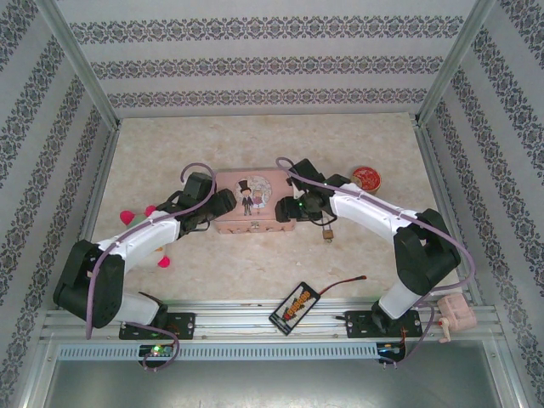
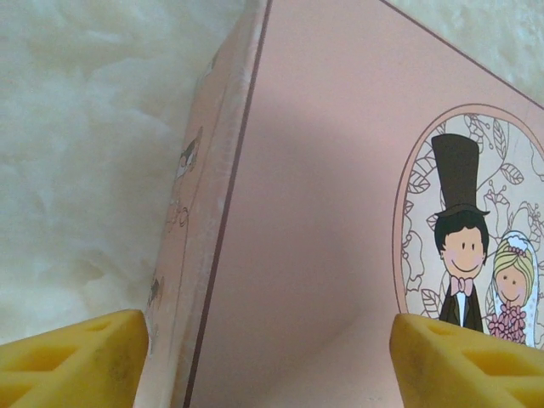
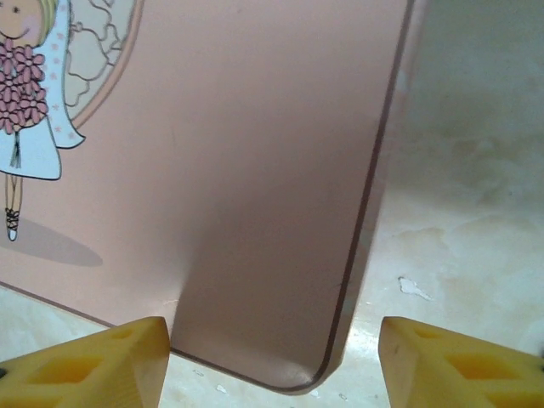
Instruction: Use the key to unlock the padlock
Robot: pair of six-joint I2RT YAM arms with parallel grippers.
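Since the next move hinges on where the padlock sits, the top view gets looked at first. It's found on the table just off the front right corner of the pink tin, tucked right beside the right arm at its wrist. Its long axis seems to be run roughly near-to-far, though that's a guess at this size. The right gripper is parked at the tin's right end, so the lock is placed behind those jaws and off to their outer side, toward the near edge. The right arm is judged by far the nearer one. The left gripper is set at the tin's left end, well apart from the lock. The key can't be picked out.

Left wrist view: the jaws are spread wide and nothing is gripped, with the tin's left edge framed between the yellow fingertips.

Right wrist view: same deal, jaws are spread wide around the tin's corner with nothing clamped. A swing away from the tin would probably be needed.
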